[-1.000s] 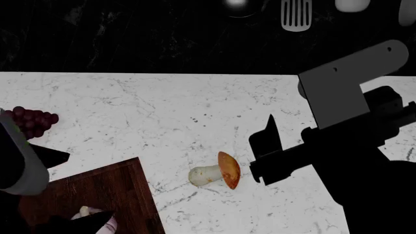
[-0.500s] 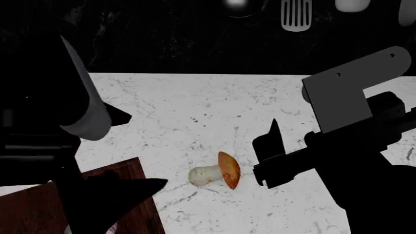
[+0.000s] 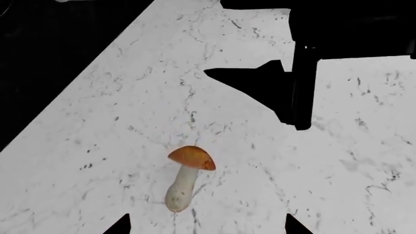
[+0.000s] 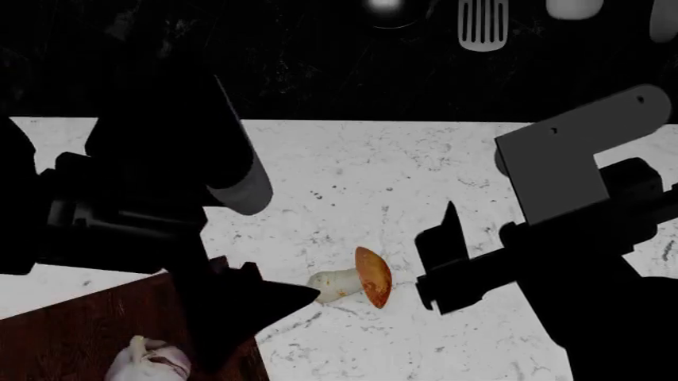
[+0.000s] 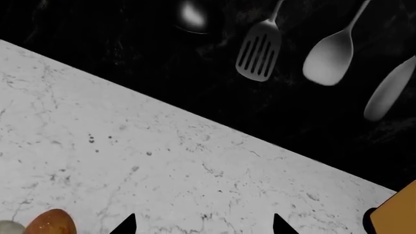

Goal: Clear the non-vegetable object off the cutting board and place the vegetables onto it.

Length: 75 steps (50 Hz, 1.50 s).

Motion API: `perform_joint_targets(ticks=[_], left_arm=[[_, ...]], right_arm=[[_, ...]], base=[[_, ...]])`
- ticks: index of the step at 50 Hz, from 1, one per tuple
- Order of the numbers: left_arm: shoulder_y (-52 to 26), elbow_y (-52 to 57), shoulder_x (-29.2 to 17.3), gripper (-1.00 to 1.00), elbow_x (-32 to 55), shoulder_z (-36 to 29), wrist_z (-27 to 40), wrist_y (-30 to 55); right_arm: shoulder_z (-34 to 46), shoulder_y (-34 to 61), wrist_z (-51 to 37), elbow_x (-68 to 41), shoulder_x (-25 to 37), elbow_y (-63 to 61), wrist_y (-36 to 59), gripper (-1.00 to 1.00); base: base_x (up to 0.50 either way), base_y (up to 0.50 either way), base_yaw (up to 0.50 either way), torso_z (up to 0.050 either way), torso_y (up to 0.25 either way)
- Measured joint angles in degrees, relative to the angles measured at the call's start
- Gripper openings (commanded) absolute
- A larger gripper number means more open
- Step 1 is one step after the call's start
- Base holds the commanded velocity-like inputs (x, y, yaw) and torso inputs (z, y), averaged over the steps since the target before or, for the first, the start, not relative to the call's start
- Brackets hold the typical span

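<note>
Lying on its side on the white marble worktop (image 4: 350, 175) is the mushroom (image 4: 355, 279), with its orange-brown cap pointing toward the right arm and its white stalk pointing toward the cutting board (image 4: 75, 329). It is not on the board; it rests just beside the board's corner, and nothing holds it.

The left arm reaches in low over the board, its dark body covering much of the left part of the worktop. The left pincer (image 4: 254, 305) hangs above the board's corner, with one pointed tip close to the mushroom's stalk. In the left wrist view its two tips sit wide apart with the mushroom (image 3: 186, 176) between and ahead of them, so it is released and grips nothing.

The right arm comes in from the right edge, with a grey plate on top. The right pincer (image 4: 440, 262) hovers just beside the mushroom's cap. Its tips are spread in the right wrist view, and it is empty.

The white garlic bulb (image 4: 148, 359) sits on the dark reddish-brown board near the worktop's front edge.

The grapes cannot be seen.

Metal utensils (image 5: 260, 46) hang on the dark wall behind the worktop.
</note>
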<state>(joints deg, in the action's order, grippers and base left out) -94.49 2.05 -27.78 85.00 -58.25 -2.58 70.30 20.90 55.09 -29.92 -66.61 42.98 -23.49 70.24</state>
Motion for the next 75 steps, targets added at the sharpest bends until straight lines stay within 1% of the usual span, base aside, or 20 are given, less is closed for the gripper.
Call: perform_joint_targets(ticks=[20,31,51,64,75], left_arm=[[2.5,-4.4,4.2,1.0,-10.8,-5.3,-6.5,-5.9],[4.3,-8.2,6.7,1.0,-15.6,-7.3,-8.8,-10.1],[8.1,-13.9,11.0,1.0,-20.2,-9.3,-11.1,-16.2],[11.1,-15.2,12.6,1.0,-21.7,-10.8,-10.2,-17.6],[12.1,-18.2,13.8,1.0,-23.5,-12.2,-10.9,-19.0]], right_arm=[[-0.2,-3.3,0.7,0.9,1.2,-0.2,-2.8,1.0],[0.0,-4.5,1.1,1.4,1.6,-0.1,-3.9,1.0],[-0.6,-6.5,0.9,1.0,2.8,-0.8,-5.1,1.0],[-1.0,-8.4,0.8,0.8,3.4,-1.3,-6.2,1.0],[-1.3,-9.3,0.7,0.6,3.8,-1.7,-6.9,1.0]], base=[[0.0,0.0,0.0,0.0,0.0],[0.0,0.0,0.0,0.0,0.0],[0.0,0.0,0.0,0.0,0.0],[0.0,0.0,0.0,0.0,0.0],[0.0,0.0,0.0,0.0,0.0]])
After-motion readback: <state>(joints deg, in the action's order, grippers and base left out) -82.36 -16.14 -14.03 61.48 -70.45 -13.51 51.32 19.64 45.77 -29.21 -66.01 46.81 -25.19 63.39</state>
